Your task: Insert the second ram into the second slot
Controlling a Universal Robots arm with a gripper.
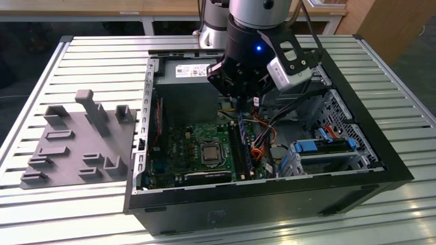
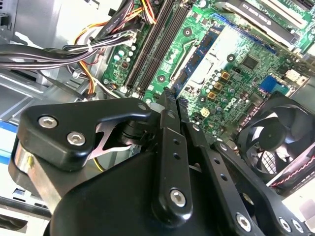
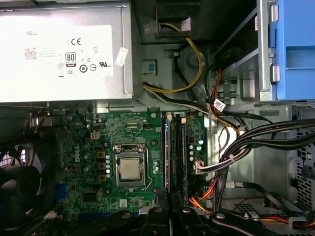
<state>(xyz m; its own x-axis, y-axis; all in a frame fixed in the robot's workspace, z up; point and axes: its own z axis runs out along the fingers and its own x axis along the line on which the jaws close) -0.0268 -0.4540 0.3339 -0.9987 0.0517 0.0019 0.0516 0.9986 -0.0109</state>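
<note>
My gripper (image 1: 238, 108) hangs inside the open computer case (image 1: 381, 158), right over the row of memory slots (image 3: 183, 157) on the green motherboard (image 1: 180, 148). Its two black fingers stand shut, and I see the end of a thin blue ram between them in both wrist views (image 2: 172, 101) (image 3: 171, 201). The ram (image 1: 240, 130) hangs on edge from the fingertips (image 3: 166, 152), above the slots. I cannot tell whether it is the second ram. The slots (image 2: 150, 46) look dark.
A power supply (image 1: 187, 71) lies behind the slots and the processor socket (image 3: 130, 168) beside them. Bundled cables (image 3: 246, 142) run close on the other side, near light-blue drive brackets (image 1: 320, 145). A fan (image 2: 278, 137) sits at the board's edge. A grey fixture (image 1: 78, 143) rests outside the case.
</note>
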